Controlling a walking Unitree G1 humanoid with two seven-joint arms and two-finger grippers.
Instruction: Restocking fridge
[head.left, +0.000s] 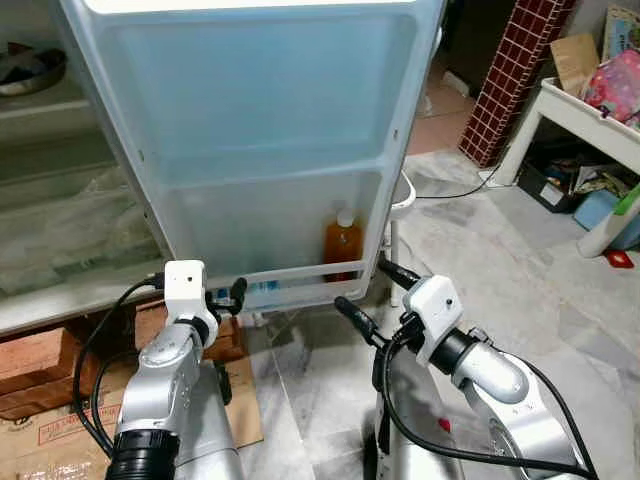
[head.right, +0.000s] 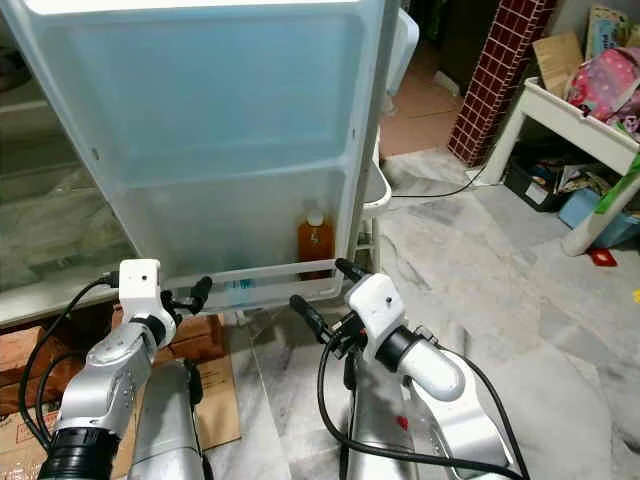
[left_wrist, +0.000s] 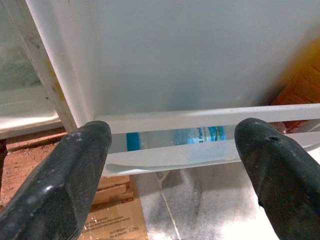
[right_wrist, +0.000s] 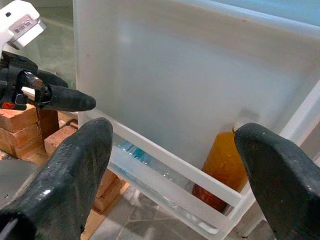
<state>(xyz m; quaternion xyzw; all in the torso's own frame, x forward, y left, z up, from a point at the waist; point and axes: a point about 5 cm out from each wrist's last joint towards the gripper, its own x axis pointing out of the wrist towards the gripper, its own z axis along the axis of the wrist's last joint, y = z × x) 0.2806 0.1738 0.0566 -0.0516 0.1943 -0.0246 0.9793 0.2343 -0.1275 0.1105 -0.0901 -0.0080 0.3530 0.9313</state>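
Fridge door (head.left: 250, 120): open, its pale inner face towards the camera; a white rail crosses the front of the lowest shelf.
Door shelf (head.left: 300, 285): lowest compartment of the door, holding two bottles behind the rail.
Orange bottle (head.left: 342, 245): upright at the shelf end nearest the door's free edge, white cap on top, filled with orange-brown liquid; also visible in the right wrist view (right_wrist: 222, 167).
Water bottle (left_wrist: 200, 135): clear, with a blue and white label, lying on its side along the shelf behind the rail, beside the orange bottle.
Left gripper (head.left: 228, 297): raised just in front of the lower door shelf, near the hinge side; fingers (left_wrist: 65, 180) spread apart, nothing between them; the water bottle lies beyond the gap.
Right gripper (head.left: 378, 293): raised just in front of the free corner of the door, below and beside the orange bottle; fingers (right_wrist: 70, 170) spread wide apart, holding nothing.
Fridge interior (head.left: 60, 200): to the robot's left of the door, with glass shelves and clear plastic bags; contents are not legible.
Bricks (right_wrist: 20, 125): stacked under the fridge body, with flattened cardboard (head.left: 60, 440) on the floor beside them.
Floor (head.left: 500, 260): grey marbled tiles.
White table (head.left: 580, 115): well apart, to the robot's right, with a pink bag on top and clutter underneath.
Red tiled pillar (head.left: 510, 70): behind the table, beyond the door.
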